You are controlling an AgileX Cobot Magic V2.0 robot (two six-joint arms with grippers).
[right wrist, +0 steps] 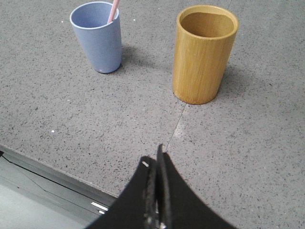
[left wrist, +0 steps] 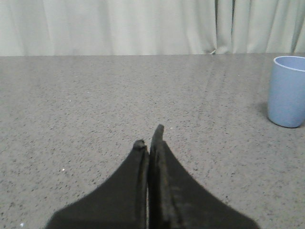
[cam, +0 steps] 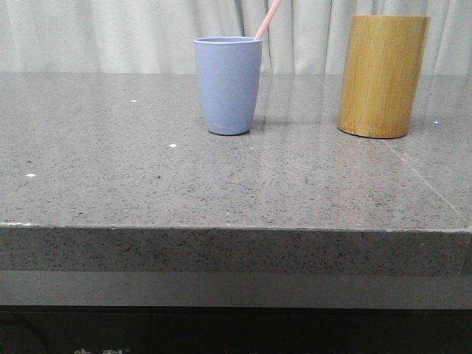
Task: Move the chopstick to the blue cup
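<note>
We see the chopstick (cam: 268, 18) standing in the blue cup (cam: 228, 85), leaning toward the wooden holder (cam: 382, 75); the transfer looks done. Our left pincer (left wrist: 149, 136) and right pincer (right wrist: 156, 161) are both pressed together and empty, well apart from the cup over the bench (cam: 221, 192).

The chopstick (cam: 268, 18) runs off the top edge, so I can't see its upper end; the blue cup (cam: 228, 85) hides its lower part.
</note>
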